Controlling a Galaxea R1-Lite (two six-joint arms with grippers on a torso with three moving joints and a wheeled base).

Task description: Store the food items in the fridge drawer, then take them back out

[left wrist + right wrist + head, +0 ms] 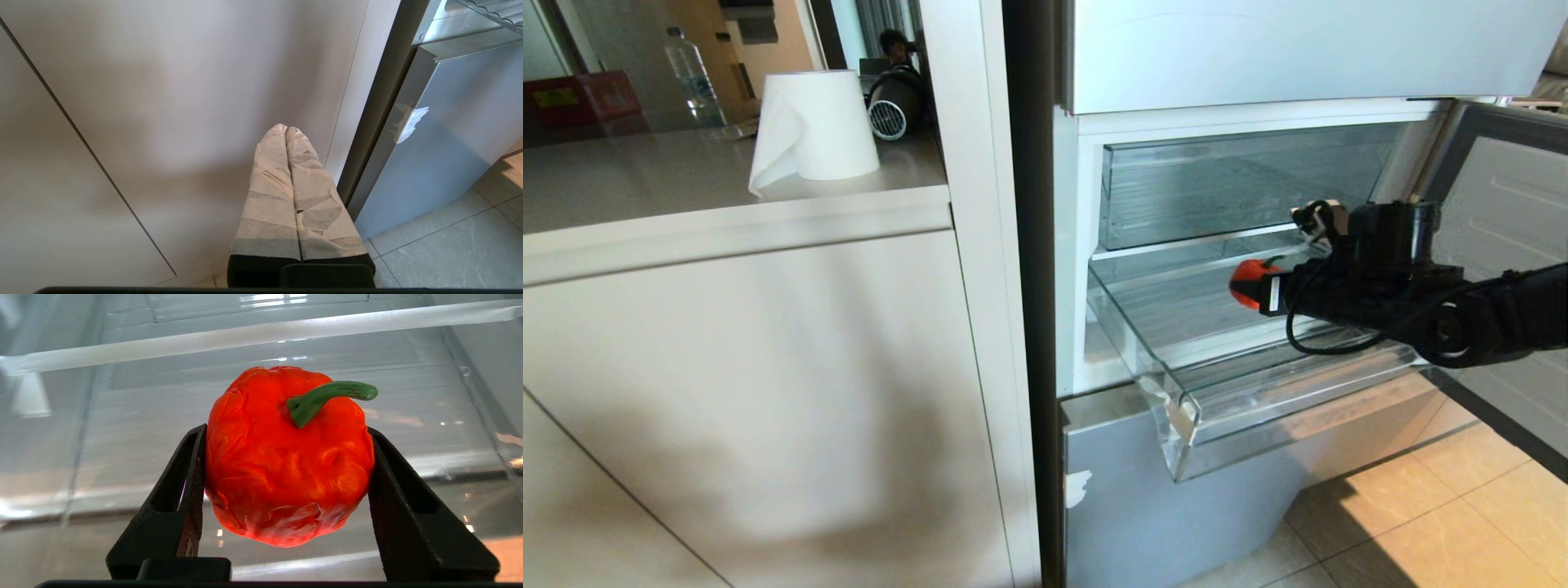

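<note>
A bumpy red-orange fruit (pixel 286 457) with a curved green stem sits between the black fingers (pixel 192 465) of my right gripper (pixel 286 430), which is shut on it. In the head view the fruit (pixel 1243 279) and the right gripper (pixel 1267 292) hang over the pulled-out clear fridge drawer (pixel 1258 425), above its ribbed floor (pixel 122 428). The arm reaches in from the right. My left gripper (pixel 286 128) is parked low in front of the white cabinet panel, its taped fingers pressed together and holding nothing.
A second clear drawer (pixel 1241 180) sits closed above the open one. The fridge door (pixel 1503 212) stands open at the right. Below is a grey drawer front (pixel 1135 506). A paper roll (pixel 817 122) and a bottle (pixel 690 73) stand on the counter at the left.
</note>
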